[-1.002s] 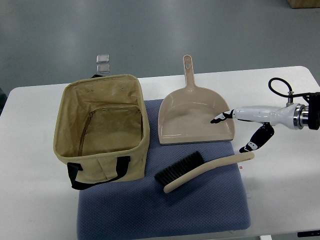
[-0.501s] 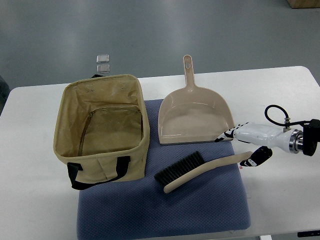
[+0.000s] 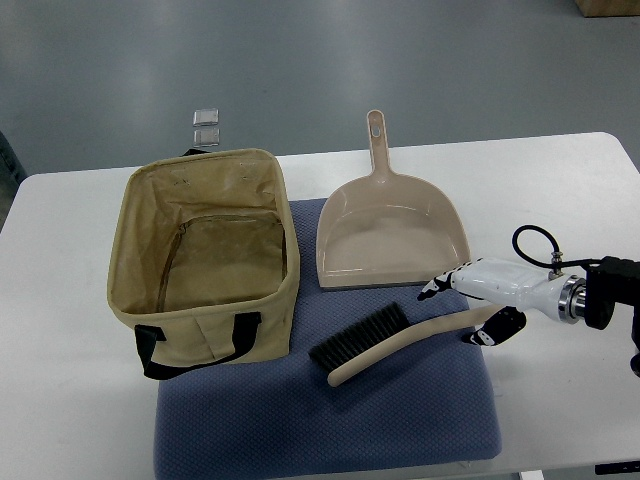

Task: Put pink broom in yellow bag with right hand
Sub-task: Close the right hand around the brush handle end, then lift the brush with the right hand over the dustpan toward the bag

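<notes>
The pink broom [image 3: 400, 340], a hand brush with dark bristles and a pale beige-pink handle, lies aslant on the blue mat [image 3: 320, 420]. The yellow bag [image 3: 205, 260] stands open at the left, with black handles. My right hand [image 3: 462, 308] comes in from the right edge and hovers over the tip of the broom handle. Its fingers [image 3: 436, 287] point left above the handle and its thumb [image 3: 490, 333] sits just below the handle's end. The hand is spread and holds nothing.
A pink dustpan [image 3: 390, 230] lies behind the broom, its handle pointing away from me. Two small clear squares [image 3: 206, 126] sit on the floor beyond the white table [image 3: 560, 190].
My right hand has moved down and toward me, from beside the dustpan's front corner to the tip of the broom handle. The broom and bag have not moved.
</notes>
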You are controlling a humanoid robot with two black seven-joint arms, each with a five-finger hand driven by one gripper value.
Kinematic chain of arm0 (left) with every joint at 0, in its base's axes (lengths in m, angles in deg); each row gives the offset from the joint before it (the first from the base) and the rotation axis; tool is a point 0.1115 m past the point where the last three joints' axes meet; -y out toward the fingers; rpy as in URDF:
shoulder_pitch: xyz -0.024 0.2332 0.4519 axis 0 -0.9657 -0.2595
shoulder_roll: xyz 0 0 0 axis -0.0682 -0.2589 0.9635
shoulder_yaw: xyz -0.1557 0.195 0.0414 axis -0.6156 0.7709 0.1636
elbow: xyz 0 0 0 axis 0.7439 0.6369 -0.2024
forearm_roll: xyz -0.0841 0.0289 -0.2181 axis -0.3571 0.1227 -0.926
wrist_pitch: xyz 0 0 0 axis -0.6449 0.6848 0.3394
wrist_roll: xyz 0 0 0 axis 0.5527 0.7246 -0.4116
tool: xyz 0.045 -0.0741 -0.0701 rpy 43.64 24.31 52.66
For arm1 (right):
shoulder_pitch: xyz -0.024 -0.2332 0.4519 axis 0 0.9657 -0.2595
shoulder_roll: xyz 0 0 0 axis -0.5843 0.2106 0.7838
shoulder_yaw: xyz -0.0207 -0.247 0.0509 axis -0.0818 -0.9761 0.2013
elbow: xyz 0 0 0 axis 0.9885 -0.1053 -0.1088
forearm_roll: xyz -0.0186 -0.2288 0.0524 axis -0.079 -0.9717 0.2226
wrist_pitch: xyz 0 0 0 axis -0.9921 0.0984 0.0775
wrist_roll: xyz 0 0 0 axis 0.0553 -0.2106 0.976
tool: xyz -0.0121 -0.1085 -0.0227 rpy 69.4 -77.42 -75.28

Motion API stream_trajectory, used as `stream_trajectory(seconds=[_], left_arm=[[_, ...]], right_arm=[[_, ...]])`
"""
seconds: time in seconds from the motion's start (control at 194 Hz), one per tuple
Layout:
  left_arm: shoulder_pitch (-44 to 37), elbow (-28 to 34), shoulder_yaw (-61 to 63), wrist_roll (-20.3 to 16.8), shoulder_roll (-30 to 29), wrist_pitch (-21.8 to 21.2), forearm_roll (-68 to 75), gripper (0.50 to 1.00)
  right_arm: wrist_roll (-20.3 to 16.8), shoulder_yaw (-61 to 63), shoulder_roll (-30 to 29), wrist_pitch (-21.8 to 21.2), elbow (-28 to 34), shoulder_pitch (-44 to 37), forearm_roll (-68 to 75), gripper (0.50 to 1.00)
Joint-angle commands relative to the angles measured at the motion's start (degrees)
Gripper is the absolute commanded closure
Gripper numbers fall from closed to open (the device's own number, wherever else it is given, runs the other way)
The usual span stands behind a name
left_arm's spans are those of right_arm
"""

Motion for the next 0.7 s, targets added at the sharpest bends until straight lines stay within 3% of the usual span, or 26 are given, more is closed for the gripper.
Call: stream_trajectory(seconds=[0.0, 0.165, 0.465, 0.558, 0.614, 0.697], left_arm=[[0.0, 0.0, 0.0, 0.0, 0.0, 0.0, 0.0, 0.500], [0.0, 0.0, 0.0, 0.0, 0.0, 0.0, 0.0, 0.500], [0.0, 0.0, 0.0, 0.0, 0.0, 0.0, 0.0, 0.500], [0.0, 0.0, 0.0, 0.0, 0.0, 0.0, 0.0, 0.500], [0.0, -0.1, 0.0, 0.0, 0.0, 0.0, 0.0, 0.500], [0.0, 0.0, 0.0, 0.0, 0.0, 0.0, 0.0, 0.500]], right_arm=[[-1.4, 0.0, -0.7, 0.0, -0.1, 0.8, -0.9, 0.742], [-2.5, 0.0, -1.3, 0.9, -0.1, 2.1, -2.3, 0.799], [-3.9, -1.0, -2.0, 2.3, -0.2, 2.3, -4.7, 0.854], [-4.4, -1.1, -2.5, 3.2, -0.4, 2.3, -4.7, 0.922], [-4.4, -1.1, -2.8, 3.5, -0.6, 2.3, -5.0, 0.999], [-4.8, -1.0, -2.9, 3.9, -0.7, 2.4, -5.4, 1.000]])
